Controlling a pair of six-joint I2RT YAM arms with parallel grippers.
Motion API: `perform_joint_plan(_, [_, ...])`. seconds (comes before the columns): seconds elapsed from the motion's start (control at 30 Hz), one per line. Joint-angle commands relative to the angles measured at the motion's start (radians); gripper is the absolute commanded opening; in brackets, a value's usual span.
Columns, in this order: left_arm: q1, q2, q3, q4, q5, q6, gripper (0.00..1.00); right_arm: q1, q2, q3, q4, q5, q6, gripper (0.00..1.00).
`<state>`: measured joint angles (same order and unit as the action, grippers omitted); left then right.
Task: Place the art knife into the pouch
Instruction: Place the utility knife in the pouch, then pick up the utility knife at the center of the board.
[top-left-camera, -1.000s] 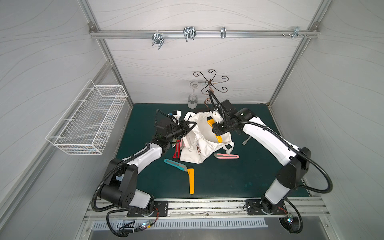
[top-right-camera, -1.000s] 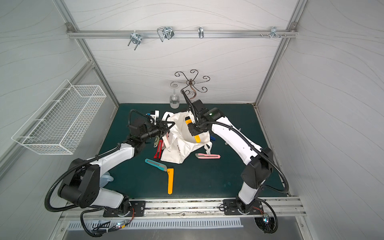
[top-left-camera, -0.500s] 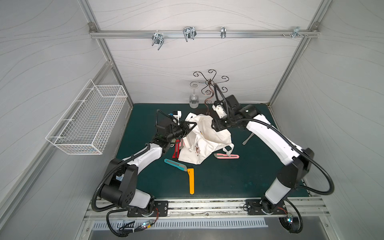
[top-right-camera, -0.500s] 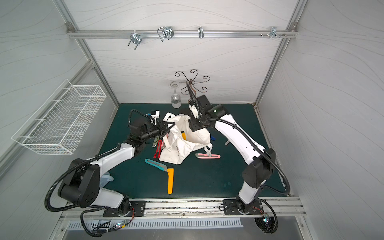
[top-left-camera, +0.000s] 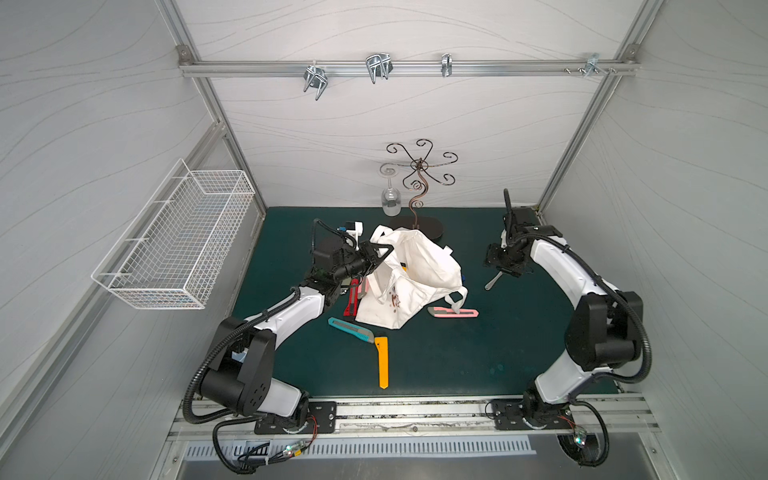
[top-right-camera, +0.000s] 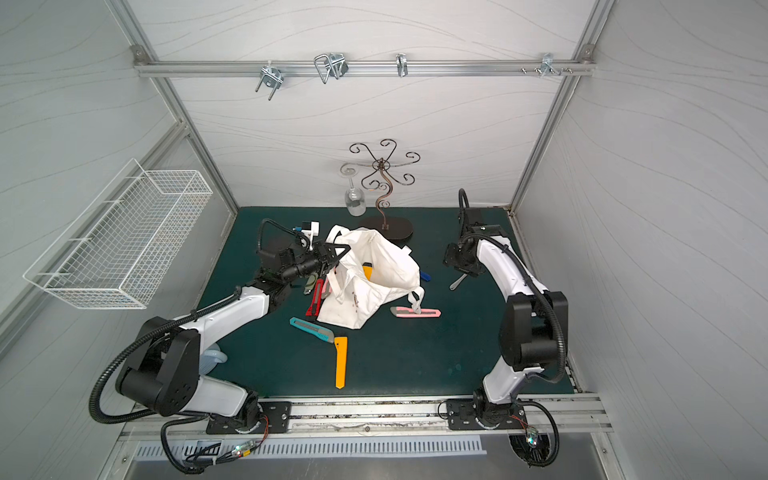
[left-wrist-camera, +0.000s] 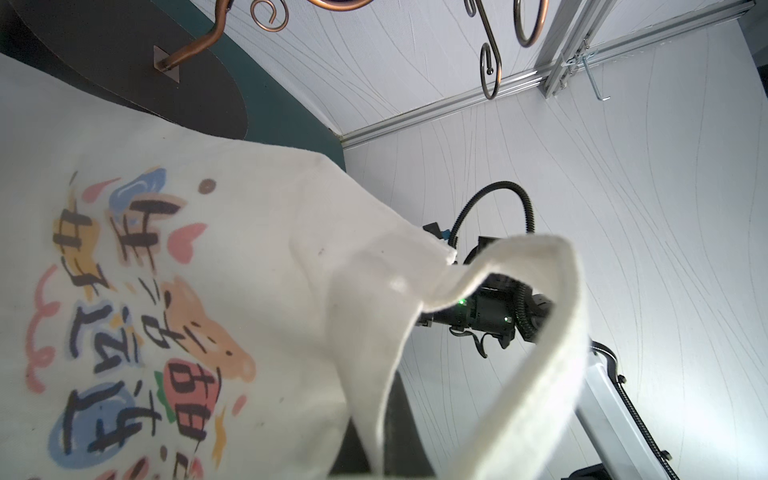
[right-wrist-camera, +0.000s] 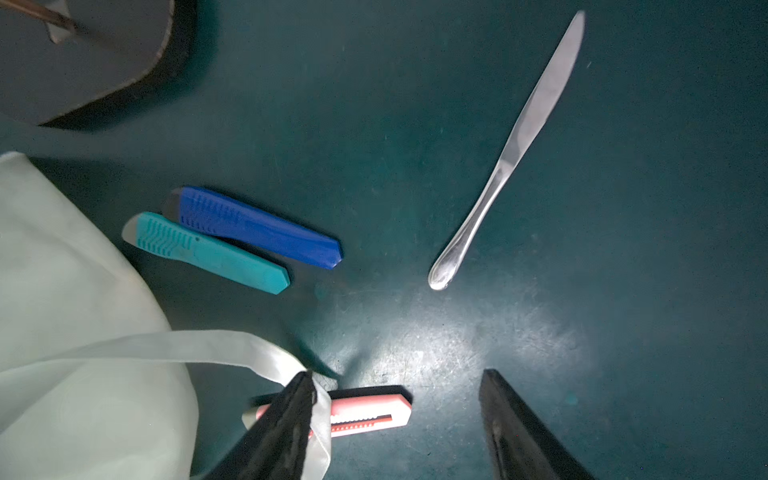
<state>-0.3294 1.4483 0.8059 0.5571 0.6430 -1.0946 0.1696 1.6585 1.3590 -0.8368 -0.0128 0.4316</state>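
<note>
The pouch (top-left-camera: 428, 257) is an off-white canvas bag slumped mid-table, its mouth held up. My left gripper (top-left-camera: 376, 255) is shut on the pouch's rim on its left side. The left wrist view shows the pouch's printed cloth (left-wrist-camera: 249, 208) and a looping handle (left-wrist-camera: 552, 332) close up. An orange art knife (top-right-camera: 367, 272) lies inside the open pouch. My right gripper (top-left-camera: 503, 266) hangs open and empty to the right of the pouch, above the mat. In the right wrist view its jaws (right-wrist-camera: 397, 374) stand wide apart over bare mat, beside a pink art knife (right-wrist-camera: 365, 411).
More art knives lie around the pouch: red (top-left-camera: 352, 297), teal (top-left-camera: 349, 329), orange (top-left-camera: 382, 361), pink (top-left-camera: 455, 312), and blue (right-wrist-camera: 257, 227) beside teal (right-wrist-camera: 208, 251). A steel table knife (right-wrist-camera: 511, 149) lies below the right gripper. A wire glass stand (top-left-camera: 419, 178) with a hanging wine glass (top-left-camera: 390, 199) stands behind. A white wire basket (top-left-camera: 178, 241) hangs on the left wall.
My right gripper opened over the pouch and let the orange art knife drop in, then drew back to the right. The left gripper kept its hold on the pouch.
</note>
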Motion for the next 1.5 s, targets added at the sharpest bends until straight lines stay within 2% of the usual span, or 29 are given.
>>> perform_joint_plan(0.0, [-0.002, -0.025, 0.045, 0.058, -0.002, 0.004, 0.0, 0.029, -0.027, -0.043, 0.011, -0.076, 0.092, 0.65])
perform_joint_plan(0.17, [-0.002, -0.022, 0.045, 0.061, -0.014, 0.003, 0.0, 0.125, -0.109, -0.203, 0.017, -0.084, 0.254, 0.65])
perform_joint_plan(0.3, [-0.002, -0.025, 0.039, 0.069, -0.02, -0.002, 0.0, 0.223, -0.119, -0.258, 0.014, -0.07, 0.432, 0.66])
perform_joint_plan(0.6, [-0.002, -0.056, 0.033, 0.048, -0.028, 0.009, 0.0, 0.262, -0.066, -0.309, 0.023, -0.06, 0.754, 0.62])
perform_joint_plan(0.9, [0.0, -0.053, 0.021, 0.068, -0.033, 0.001, 0.0, 0.309, 0.018, -0.255, -0.031, -0.028, 0.873, 0.57])
perform_joint_plan(1.47, [0.003, -0.063, 0.01, 0.071, -0.031, 0.001, 0.0, 0.3, 0.145, -0.239, 0.022, -0.035, 0.931, 0.52])
